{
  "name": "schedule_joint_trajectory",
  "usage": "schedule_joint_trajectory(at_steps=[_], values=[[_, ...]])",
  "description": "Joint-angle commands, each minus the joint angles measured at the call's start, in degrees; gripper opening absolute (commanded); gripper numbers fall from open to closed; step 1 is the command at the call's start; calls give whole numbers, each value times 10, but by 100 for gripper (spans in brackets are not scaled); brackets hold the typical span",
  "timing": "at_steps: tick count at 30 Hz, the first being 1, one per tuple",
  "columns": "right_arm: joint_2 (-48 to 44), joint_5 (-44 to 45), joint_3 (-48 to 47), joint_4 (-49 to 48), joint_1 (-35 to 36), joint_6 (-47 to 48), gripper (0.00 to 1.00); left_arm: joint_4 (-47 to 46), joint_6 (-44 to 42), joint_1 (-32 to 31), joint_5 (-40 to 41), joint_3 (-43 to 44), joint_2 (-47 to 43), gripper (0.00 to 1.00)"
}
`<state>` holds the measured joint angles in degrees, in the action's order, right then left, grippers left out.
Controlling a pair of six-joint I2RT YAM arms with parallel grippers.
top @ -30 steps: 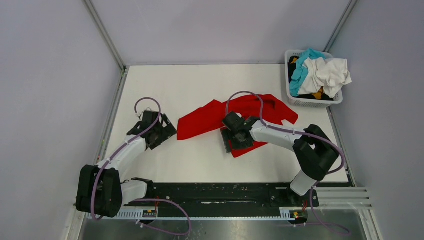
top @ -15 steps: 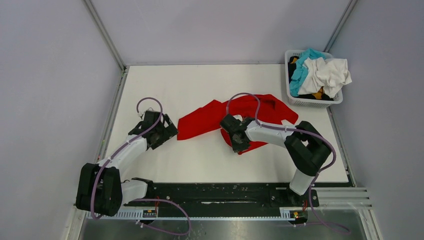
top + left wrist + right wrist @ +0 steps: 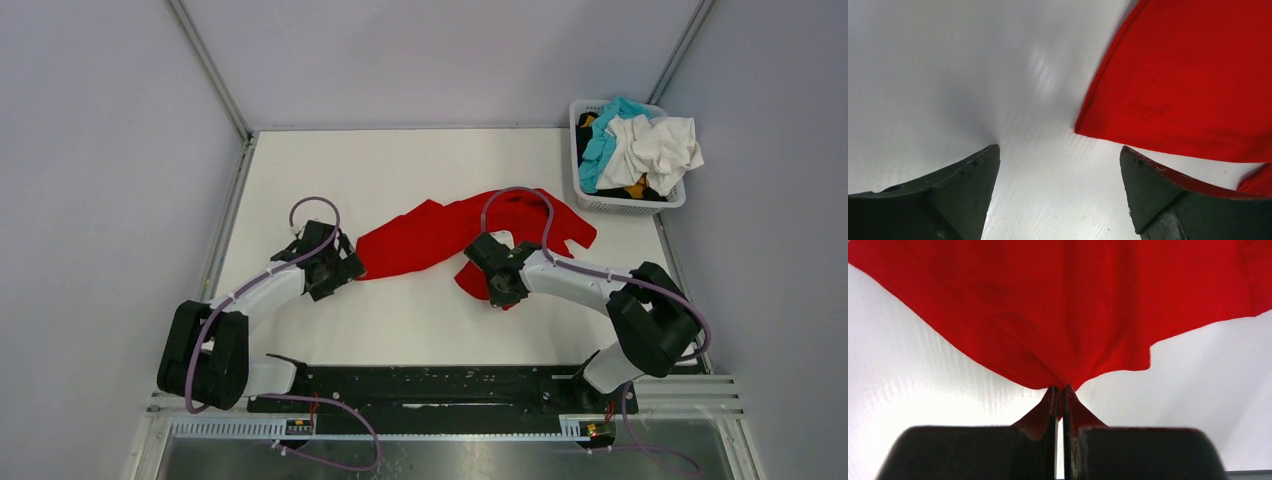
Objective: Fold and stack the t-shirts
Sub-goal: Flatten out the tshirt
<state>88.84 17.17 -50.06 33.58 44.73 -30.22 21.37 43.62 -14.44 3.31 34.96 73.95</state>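
Observation:
A red t-shirt (image 3: 440, 235) lies crumpled across the middle of the white table (image 3: 400, 170). My right gripper (image 3: 499, 291) is shut on its near edge. In the right wrist view the red t-shirt (image 3: 1073, 305) bunches to a point between my shut right gripper (image 3: 1060, 389). My left gripper (image 3: 343, 266) sits at the shirt's left end, open. In the left wrist view the left gripper (image 3: 1060, 167) has bare table between its fingers, and the red t-shirt (image 3: 1193, 85) has its corner just beyond the gap between the fingertips. More t-shirts (image 3: 650, 145), white, teal and dark, fill a basket.
The white basket (image 3: 622, 205) stands at the table's back right corner, against the right wall. Grey walls enclose the table on the left, back and right. The black rail (image 3: 440, 385) with both arm bases runs along the near edge.
My right gripper shut on the shirt's near edge and drew it right. My left gripper slid right to the shirt's left corner and narrowed slightly.

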Motion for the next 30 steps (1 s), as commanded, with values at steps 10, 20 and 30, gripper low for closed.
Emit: schedule_joint_trajectory(at_steps=[10, 20, 30], values=[[-82, -23, 50, -24, -77, 42, 0, 30, 3, -83, 57, 105, 121, 78], [-107, -41, 66, -40, -97, 50, 0, 40, 1, -113, 66, 170, 216, 55], [-137, -41, 75, -51, -132, 50, 0, 44, -13, -122, 98, 213, 240, 0]])
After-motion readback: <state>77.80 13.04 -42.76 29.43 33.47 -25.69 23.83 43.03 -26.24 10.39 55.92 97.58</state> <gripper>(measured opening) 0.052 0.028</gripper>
